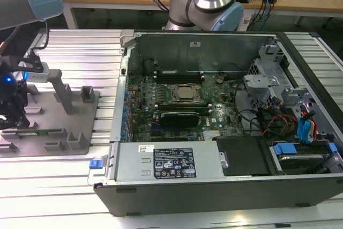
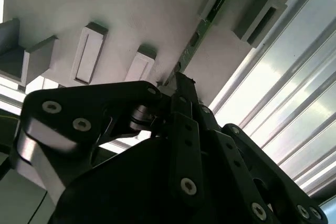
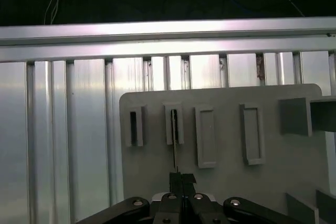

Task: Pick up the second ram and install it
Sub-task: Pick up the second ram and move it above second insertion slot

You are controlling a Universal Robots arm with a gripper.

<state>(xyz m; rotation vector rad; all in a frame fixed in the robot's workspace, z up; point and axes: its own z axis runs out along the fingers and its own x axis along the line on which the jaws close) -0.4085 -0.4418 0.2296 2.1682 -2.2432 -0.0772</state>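
The claw [image 3: 181, 180] is clenched on the second ram [image 3: 174, 140], which stands on edge in a slotted holder [image 3: 173, 124] on the grey fixture plate [image 3: 152, 177]. In the second wrist view the green stick [image 2: 195, 39] runs from the fingertips [image 2: 185, 85] into that holder. Empty grey blocks [image 3: 206, 136] stand just beside it. In the exterior view the open computer case [image 1: 214, 52] sits well apart on the ribbed table [image 1: 80, 46], towards that view's right.
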